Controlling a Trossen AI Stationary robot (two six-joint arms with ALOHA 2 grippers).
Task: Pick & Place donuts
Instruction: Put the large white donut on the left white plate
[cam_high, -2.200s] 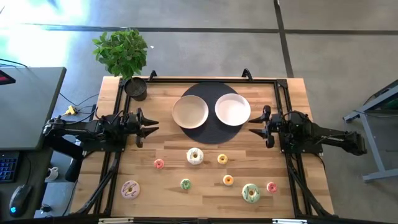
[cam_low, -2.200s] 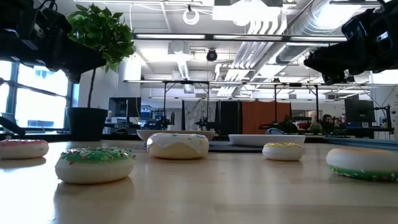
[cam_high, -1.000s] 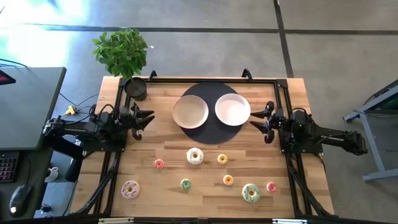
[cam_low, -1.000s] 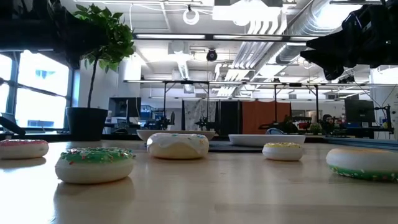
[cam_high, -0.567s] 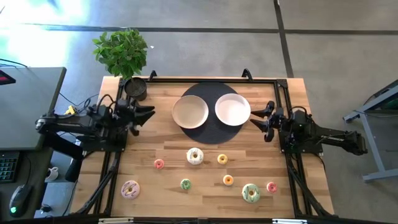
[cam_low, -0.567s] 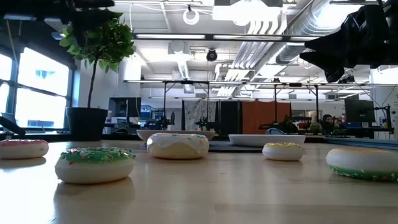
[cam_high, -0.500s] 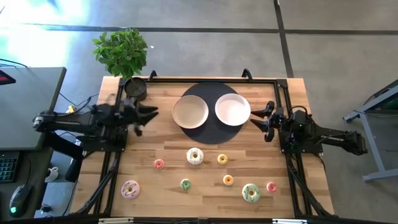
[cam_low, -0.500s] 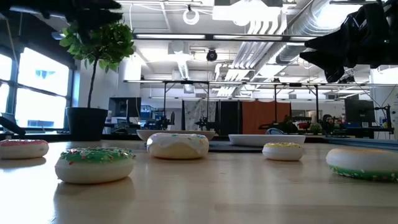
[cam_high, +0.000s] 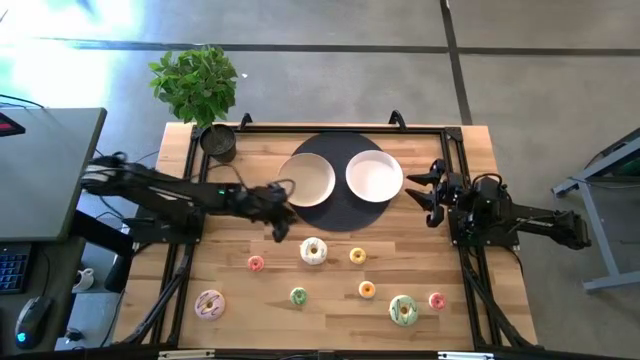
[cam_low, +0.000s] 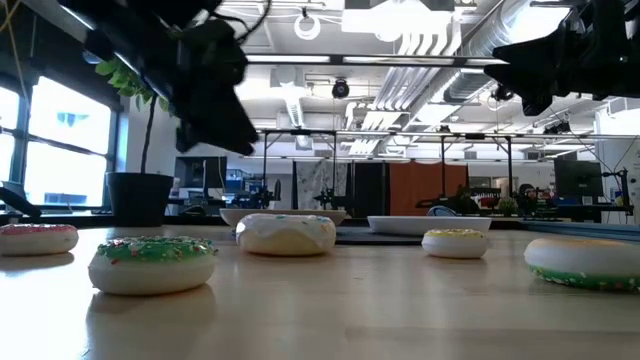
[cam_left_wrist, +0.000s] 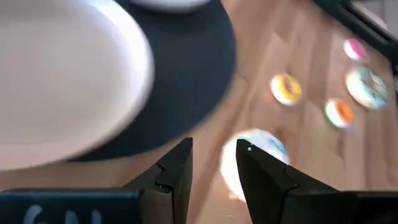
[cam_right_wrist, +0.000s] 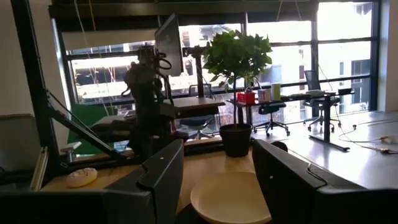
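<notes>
We see the left hand, blurred, fingers narrowly parted and empty, at 10 o'clock of the white-iced toy ring donut on the wooden worktop. Right hand waits at 3 o'clock of the round white plate, fingers wide.

Two plates side by side on a dark round mat — potted plant at the table corner.

Wooden table – black mat, potted plant, eight scattered donuts
</notes>
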